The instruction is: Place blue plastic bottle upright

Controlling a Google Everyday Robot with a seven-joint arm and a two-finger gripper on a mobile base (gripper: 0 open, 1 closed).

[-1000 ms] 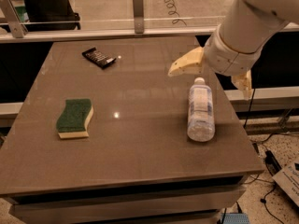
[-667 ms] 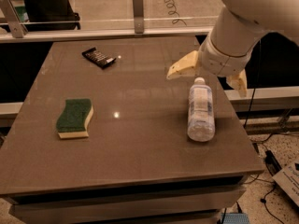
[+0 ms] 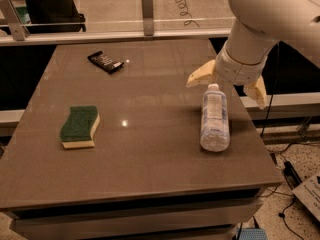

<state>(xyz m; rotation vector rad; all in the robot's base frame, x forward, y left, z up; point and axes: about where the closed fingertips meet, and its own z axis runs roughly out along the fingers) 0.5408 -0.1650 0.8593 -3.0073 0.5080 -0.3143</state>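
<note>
The blue plastic bottle (image 3: 215, 118) lies on its side on the right part of the brown table (image 3: 150, 164), its white cap pointing away toward the gripper. My gripper (image 3: 227, 88) hovers just above and behind the cap end, open, with one tan finger (image 3: 200, 76) to the left of the cap and the other (image 3: 258, 91) to the right. It holds nothing. The white arm comes in from the upper right.
A green sponge with a yellow underside (image 3: 79, 127) lies at the left. A small black packet (image 3: 105, 62) lies at the far left of the table. A glass rail (image 3: 147, 6) runs behind the table. The table's right edge is close to the bottle.
The gripper has moved slightly left and lower, toward the bottle's cap end. The bottle, sponge and packet have not moved.
</note>
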